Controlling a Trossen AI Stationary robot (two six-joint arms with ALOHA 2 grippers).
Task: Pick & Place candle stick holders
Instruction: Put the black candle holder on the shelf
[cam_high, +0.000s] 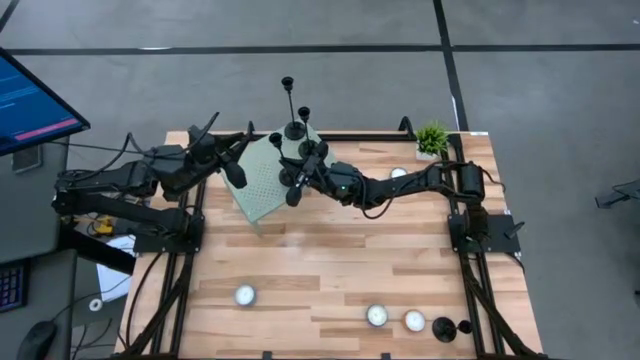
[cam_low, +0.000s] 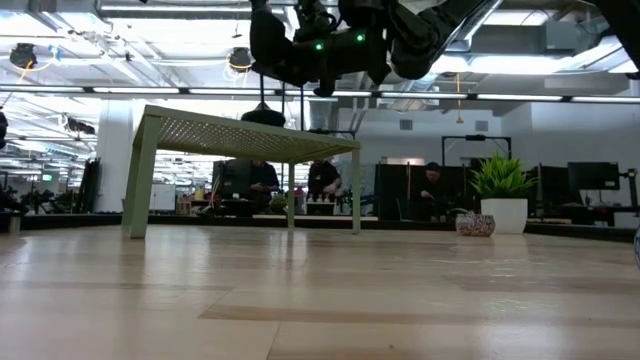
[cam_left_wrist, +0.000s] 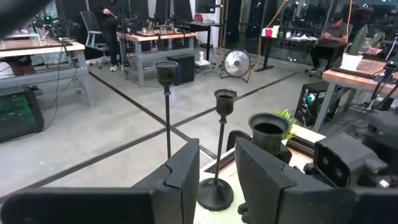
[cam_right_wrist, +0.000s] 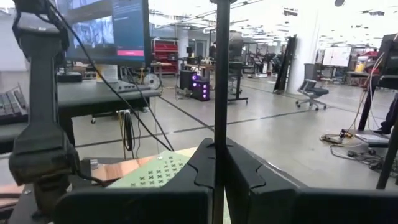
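- Wooden table (cam_high: 330, 270), frame centre; tealights (cam_high: 377, 315) along its lower edge.
- Right gripper (cam_high: 298, 185), upper centre, fingers clamped on a candle stick holder's stem (cam_right_wrist: 221, 93) above the green stand (cam_high: 262, 180).
- Left gripper (cam_high: 236, 172), just left, fingers narrowly apart, empty.
- Lower it upright, clear of the placed holders (cam_left_wrist: 219, 155).

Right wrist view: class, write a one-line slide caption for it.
Right tool shut on a candle stick holder's thin stem above the pale green perforated stand.
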